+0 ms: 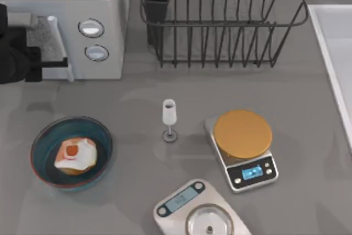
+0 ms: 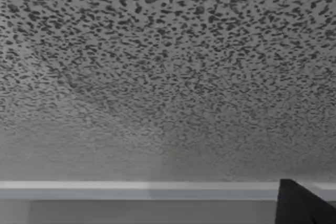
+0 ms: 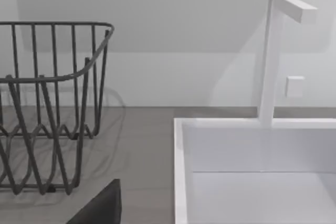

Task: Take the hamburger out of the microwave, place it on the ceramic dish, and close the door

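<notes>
I judge the last step to be in hand: the hamburger (image 1: 75, 155) already sits inside the ceramic dish (image 1: 41, 136), which lies on the table well in front of my left gripper (image 1: 25, 61) and a little toward the table's right of it. That gripper is at the top view's left edge, hard against the face of the microwave (image 1: 110, 4), and the door (image 1: 52, 45) stands just beyond it, with the white bar handle (image 1: 59, 48) just to its right. In the left wrist view the speckled door window (image 2: 168, 66) is pressed right up to the camera, the white frame edge (image 2: 136, 190) runs across below it, and a dark fingertip (image 2: 302, 205) pokes in at the corner, so I take the gripper to be touching or nearly touching the panel. I cannot tell whether the fingers are spread or pressed together. From above the door looks nearly flush with the cabinet, though I cannot say that it has latched. The next move, as I see it, calls for a steady push straight into the panel until it seats, then a clean retreat that avoids the dish. My right arm is parked off toward the dish rack (image 3: 47, 103) and the white sink (image 3: 252, 150).
</notes>
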You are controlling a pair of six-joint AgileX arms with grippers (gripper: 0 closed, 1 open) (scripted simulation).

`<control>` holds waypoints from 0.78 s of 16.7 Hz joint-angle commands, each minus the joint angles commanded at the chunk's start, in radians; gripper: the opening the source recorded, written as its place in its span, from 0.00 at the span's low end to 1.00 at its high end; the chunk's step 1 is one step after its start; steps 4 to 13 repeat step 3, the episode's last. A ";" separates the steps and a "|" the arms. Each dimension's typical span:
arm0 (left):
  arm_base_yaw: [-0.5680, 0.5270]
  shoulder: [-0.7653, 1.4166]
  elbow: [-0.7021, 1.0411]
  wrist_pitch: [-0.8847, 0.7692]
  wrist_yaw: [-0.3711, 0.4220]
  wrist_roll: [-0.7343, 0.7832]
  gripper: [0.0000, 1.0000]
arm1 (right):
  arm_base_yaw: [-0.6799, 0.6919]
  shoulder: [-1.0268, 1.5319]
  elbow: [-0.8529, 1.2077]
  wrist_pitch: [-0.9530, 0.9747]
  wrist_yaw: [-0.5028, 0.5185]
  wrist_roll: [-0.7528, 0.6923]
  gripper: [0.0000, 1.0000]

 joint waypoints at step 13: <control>-0.001 0.033 0.034 -0.004 0.000 0.000 0.00 | 0.000 0.000 0.000 0.000 0.000 0.000 1.00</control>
